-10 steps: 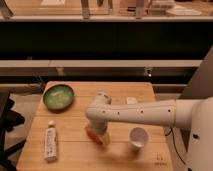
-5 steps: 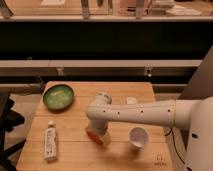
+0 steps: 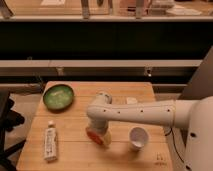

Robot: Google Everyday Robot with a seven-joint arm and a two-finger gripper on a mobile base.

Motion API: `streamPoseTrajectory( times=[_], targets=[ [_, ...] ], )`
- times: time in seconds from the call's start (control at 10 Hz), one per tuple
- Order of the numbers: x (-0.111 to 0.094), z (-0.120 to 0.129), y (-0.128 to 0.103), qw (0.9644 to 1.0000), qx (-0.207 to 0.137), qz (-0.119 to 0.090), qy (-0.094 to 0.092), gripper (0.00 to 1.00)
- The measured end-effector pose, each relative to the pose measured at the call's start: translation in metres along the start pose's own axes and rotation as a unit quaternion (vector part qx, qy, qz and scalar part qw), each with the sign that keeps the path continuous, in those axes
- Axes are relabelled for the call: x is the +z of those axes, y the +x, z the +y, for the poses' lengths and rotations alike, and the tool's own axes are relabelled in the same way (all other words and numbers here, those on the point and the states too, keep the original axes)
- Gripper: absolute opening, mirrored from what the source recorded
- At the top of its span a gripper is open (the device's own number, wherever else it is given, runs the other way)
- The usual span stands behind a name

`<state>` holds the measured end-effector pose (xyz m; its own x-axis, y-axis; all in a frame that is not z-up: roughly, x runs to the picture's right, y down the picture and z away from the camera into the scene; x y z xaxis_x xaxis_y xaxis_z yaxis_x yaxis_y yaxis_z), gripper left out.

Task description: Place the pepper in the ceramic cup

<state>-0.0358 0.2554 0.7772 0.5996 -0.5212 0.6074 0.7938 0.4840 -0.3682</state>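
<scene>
At the far left edge, part of a dark chair (image 3: 6, 122) is seen beside the wooden table (image 3: 75, 159). On the left part of the table a white tube (image 3: 50, 143) is laid near the front edge, its length running front to back. Behind it, towards the rear left corner, a green bowl (image 3: 58, 96) is set upright, well apart from the tube.

Near the middle of the table the gripper (image 3: 99, 137) is held low at the tabletop, pointed downward from the end of the white arm (image 3: 145, 114). The pepper (image 3: 90, 134) is seen as a red-orange patch at the gripper's lower end, on its left side, at or just above the wood. Whether the gripper is closed on the pepper or merely placed around it cannot be told.

To the right of the gripper, near it but apart, the ceramic cup (image 3: 138, 137) is stood upright on the table with its pale inside shown. The pepper is outside the cup. Behind the cup, close to the table's rear edge, a small pale object (image 3: 131, 100) is laid flat; it cannot be identified. The arm is stretched from the gripper rightward, above the table behind the cup, to the robot's white body (image 3: 200, 135) at the right edge.
</scene>
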Motion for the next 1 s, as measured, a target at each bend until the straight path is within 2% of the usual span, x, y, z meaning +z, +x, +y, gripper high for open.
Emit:
streamPoseTrajectory(
  times=[1.0],
  targets=[
    [0.0074, 0.0003, 0.0050, 0.9998, -0.020, -0.008, -0.002, 0.80]
  ],
)
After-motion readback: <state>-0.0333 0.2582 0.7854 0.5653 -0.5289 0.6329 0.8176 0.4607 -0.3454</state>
